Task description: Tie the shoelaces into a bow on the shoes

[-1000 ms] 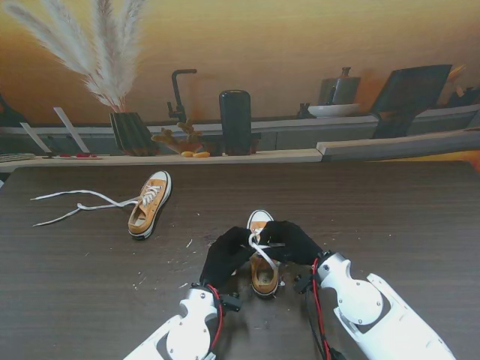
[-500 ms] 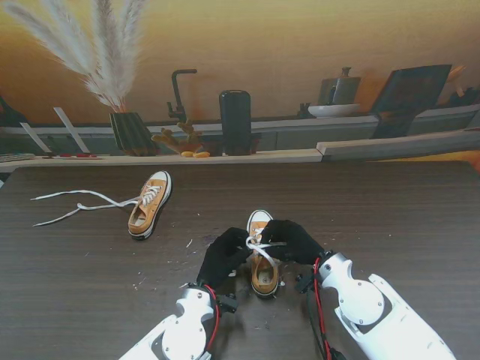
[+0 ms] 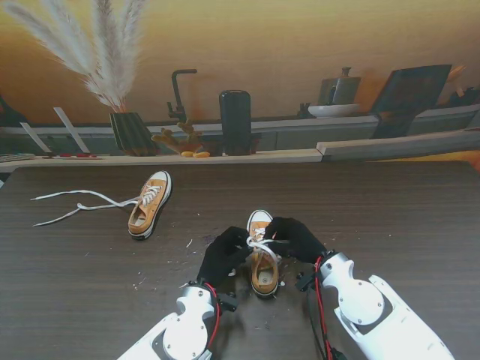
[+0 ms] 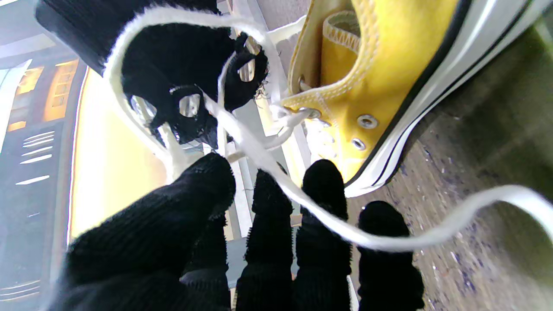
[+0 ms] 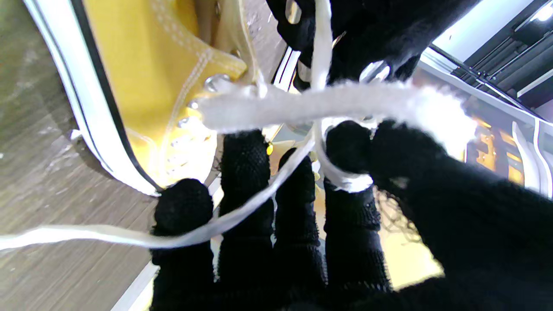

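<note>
Two black hands, the left hand [image 3: 223, 255] and the right hand [image 3: 295, 238], are both pinched on the white lace [image 3: 261, 246] over the yellow shoe [image 3: 263, 271] low in the middle, so I think they should pull apart slowly and evenly.

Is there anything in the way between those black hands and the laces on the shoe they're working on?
Nothing visible. Both the left hand and right hand are already at the near shoe, with its lace running across their fingers. The other shoe lies apart, farther left.
</note>
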